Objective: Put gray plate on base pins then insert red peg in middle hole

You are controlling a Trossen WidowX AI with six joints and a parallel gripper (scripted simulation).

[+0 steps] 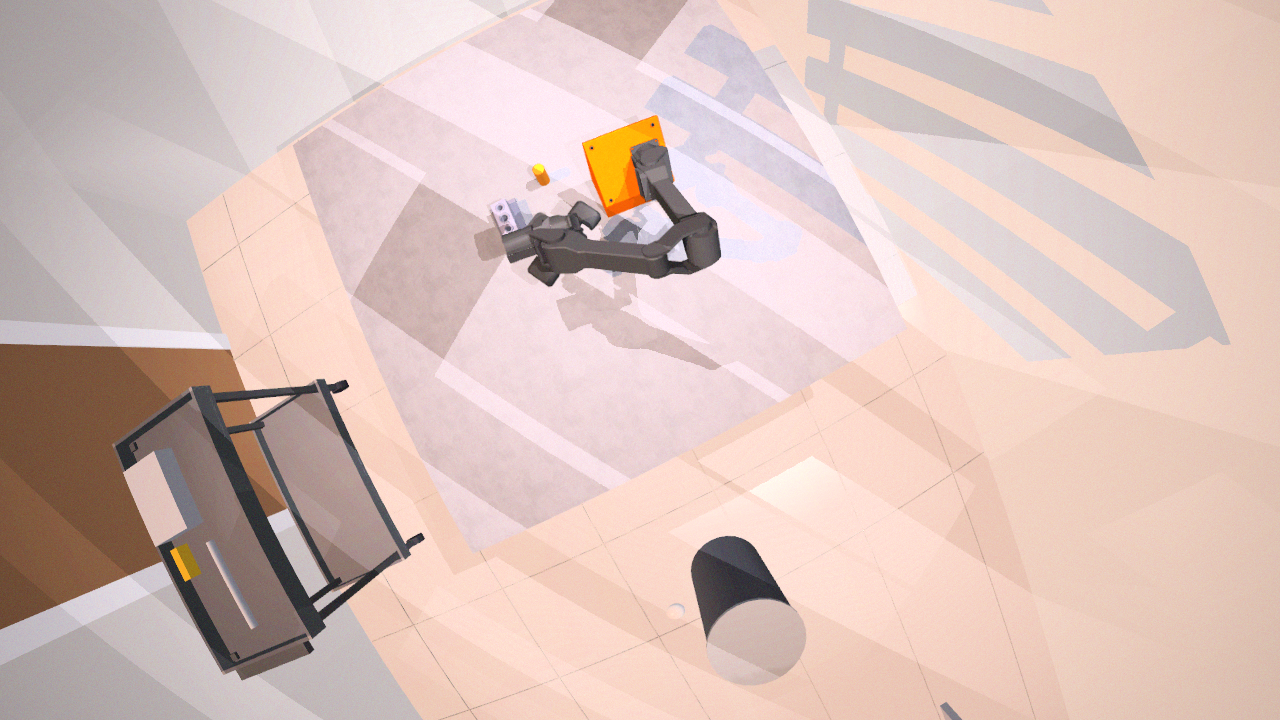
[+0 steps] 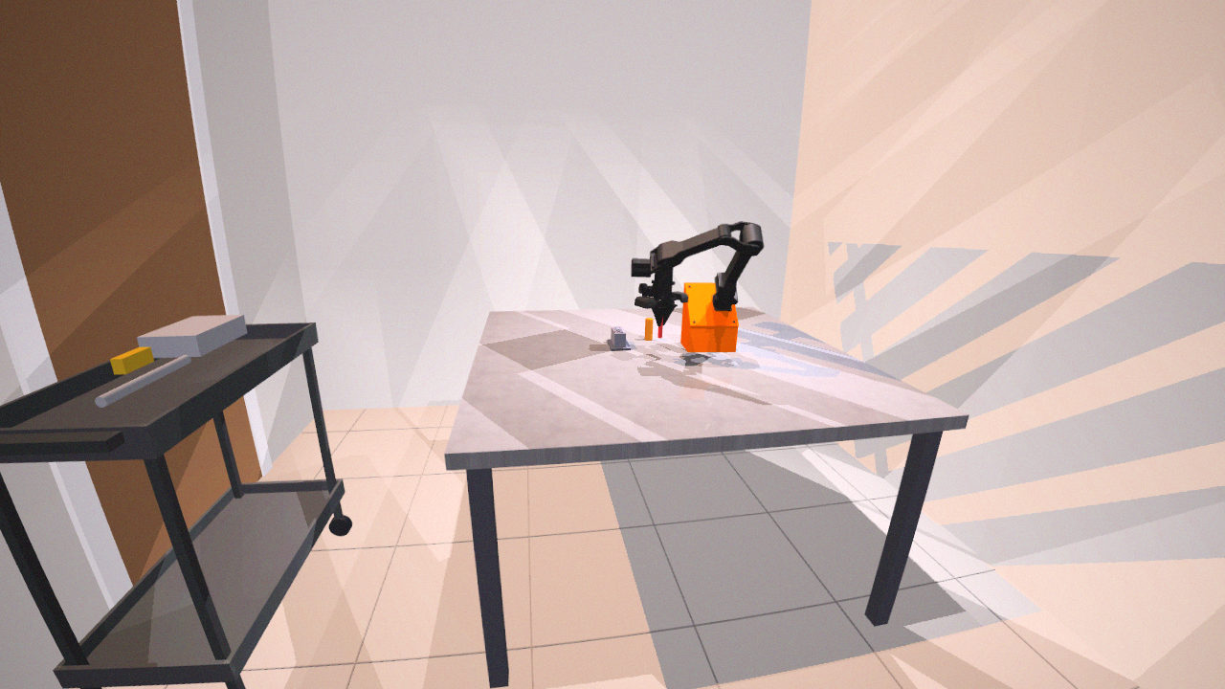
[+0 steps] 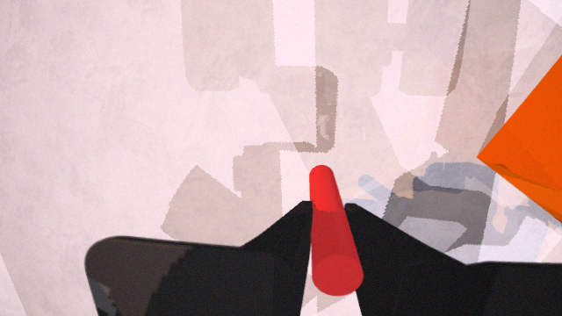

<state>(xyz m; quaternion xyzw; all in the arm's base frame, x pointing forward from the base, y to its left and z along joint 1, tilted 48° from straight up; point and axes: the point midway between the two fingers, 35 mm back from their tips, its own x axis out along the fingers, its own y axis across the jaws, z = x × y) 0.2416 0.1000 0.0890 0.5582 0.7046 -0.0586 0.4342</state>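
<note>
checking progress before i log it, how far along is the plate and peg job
Done, as far as the views show: the gray plate sits on its base with three holes facing up, though seating on the pins is too small to confirm. In hand: the gripper is shut on the red peg, lifted off the table. Left: carry it to the plate, insert it in the middle hole, release.

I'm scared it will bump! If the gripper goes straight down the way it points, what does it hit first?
Probably only the table top. The gripper is shut on the red peg, whose lower tip would touch first.

Cart (image 2: 163,467), dark bin (image 1: 735,583), orange cylinder (image 1: 540,172)
</note>
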